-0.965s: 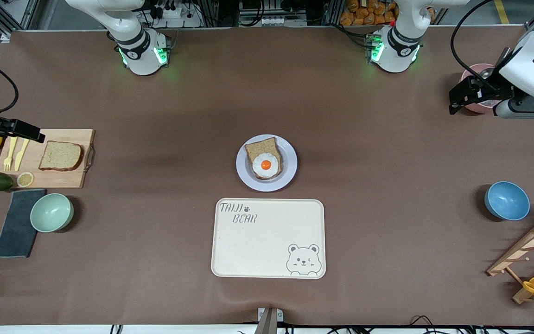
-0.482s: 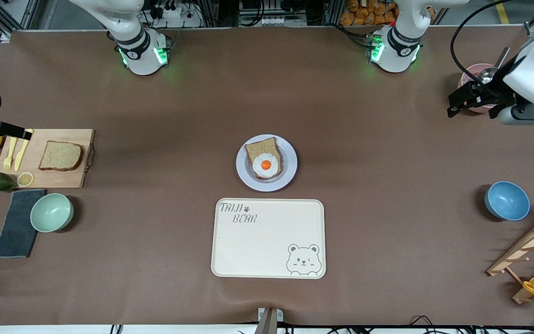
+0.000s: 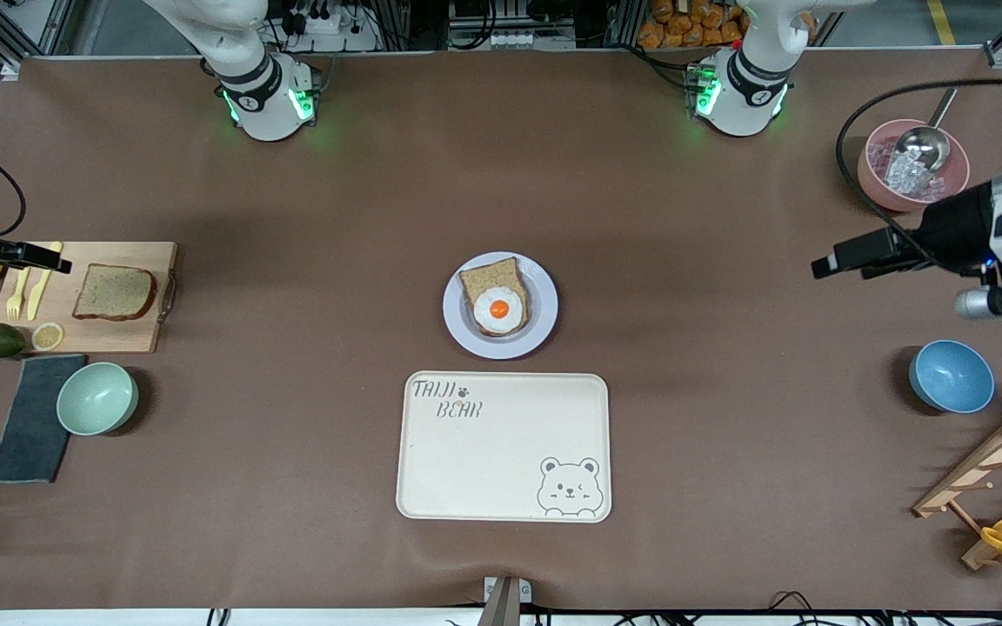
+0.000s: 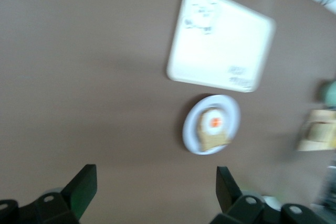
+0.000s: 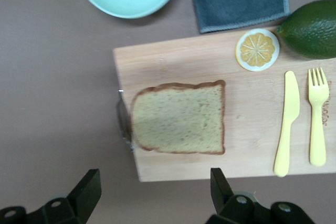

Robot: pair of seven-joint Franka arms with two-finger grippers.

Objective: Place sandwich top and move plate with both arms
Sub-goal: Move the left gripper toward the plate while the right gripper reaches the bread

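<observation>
Nearest the front camera lies the tray, cream, with a bear print. Just farther on, at mid-table, sits the plate: small, round, pale lavender-white with a raised rim. It carries a slice with a fried egg.

The sandwich top lies flat on a wooden board at the right arm's end of the table, well apart from the plate. It is a squarish brown slice with a darker crust, one edge rounded, its face bare. On the same board are a yellow knife, a fork and a lemon slice. A mint bowl and a dark cloth lie nearer the camera than the board.

The right gripper hangs over the board's edge by the bread, fingers wide apart, holding nothing. The left gripper is raised over bare table toward the left arm's end, fingers spread wide and empty.
</observation>
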